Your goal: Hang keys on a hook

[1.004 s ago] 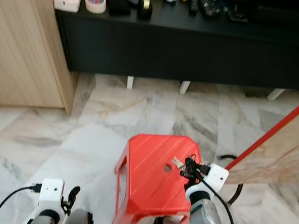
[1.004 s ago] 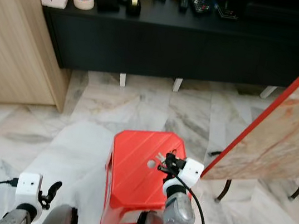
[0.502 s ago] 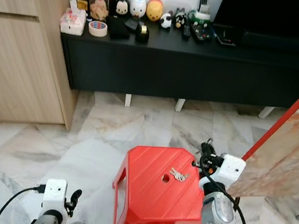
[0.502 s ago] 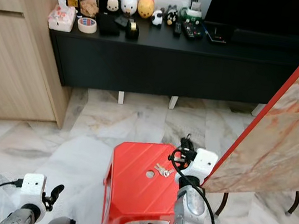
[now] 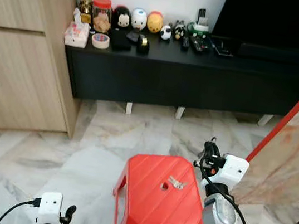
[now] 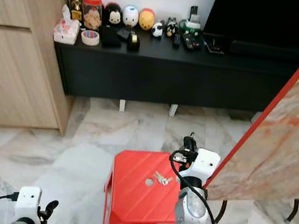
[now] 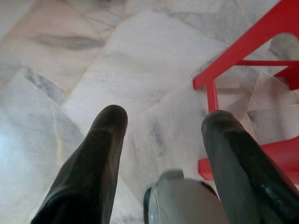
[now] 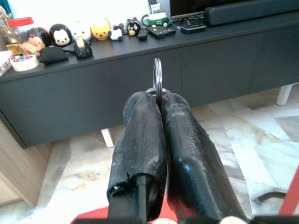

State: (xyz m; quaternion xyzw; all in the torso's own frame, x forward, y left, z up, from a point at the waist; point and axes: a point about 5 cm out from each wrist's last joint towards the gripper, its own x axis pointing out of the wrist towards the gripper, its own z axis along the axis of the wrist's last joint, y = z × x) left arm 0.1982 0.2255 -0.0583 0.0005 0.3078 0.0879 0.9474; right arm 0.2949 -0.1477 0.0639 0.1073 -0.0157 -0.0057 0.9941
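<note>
My right gripper [image 5: 209, 152] is raised over the right edge of the red plastic stool [image 5: 147, 202]. Its fingers [image 8: 145, 121] are shut on a thin metal key ring [image 8: 157, 74] that sticks up between their tips. A small bunch of silver keys [image 5: 176, 182] shows against the stool's top beside its round hole. They lie there and do not hang from the ring. My left gripper [image 7: 163, 121] hangs open low over the marble floor, next to the stool's leg [image 7: 212, 93].
A long black cabinet [image 5: 200, 74] runs along the far wall, carrying figurines, a tape roll [image 5: 99, 40] and remotes. A wooden cupboard [image 5: 22, 59] stands at the left. A marbled board with a red edge [image 5: 295, 151] leans at the right.
The camera has tilted up and shows more of the wall. My right gripper has lifted from the stool's top to its right edge, shut throughout.
</note>
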